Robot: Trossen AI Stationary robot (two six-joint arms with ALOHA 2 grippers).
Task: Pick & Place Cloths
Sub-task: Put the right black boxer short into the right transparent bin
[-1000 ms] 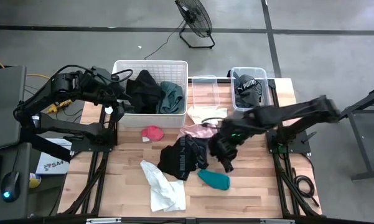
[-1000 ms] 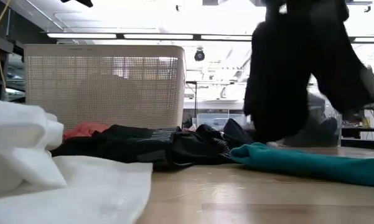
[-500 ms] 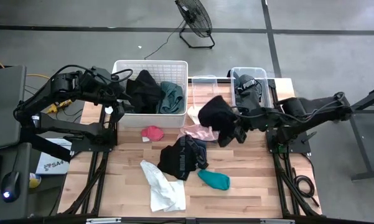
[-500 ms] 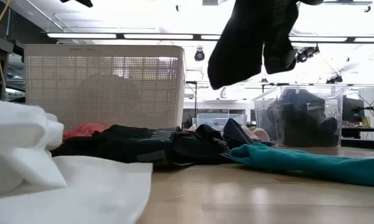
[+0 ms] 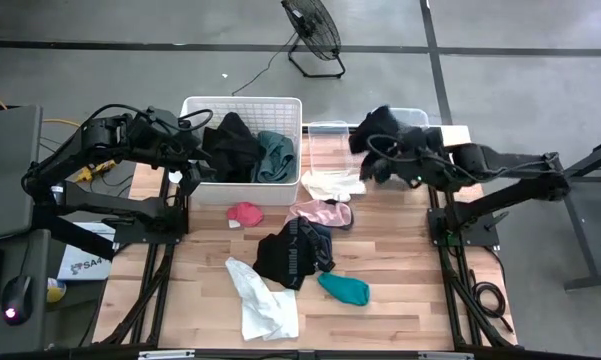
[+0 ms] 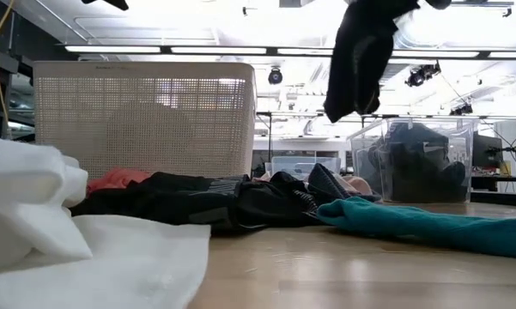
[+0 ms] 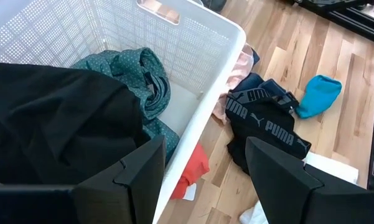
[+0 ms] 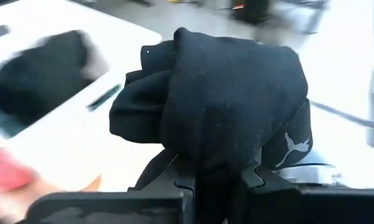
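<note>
Cloths abt half sorted, by the look of it. Black and teal ones already in basket, another black one in far tub. Right gripper clenched on black cloth, hanging it in the air just beside that tub. Left gripper w/ fingers apart, holding nothing, hovering over basket. Left on table: Puma black, teal bit, white, pink, red, cream. Small tub empty-looking.

Wooden table, white basket, clear tubs, scattered cloths
</note>
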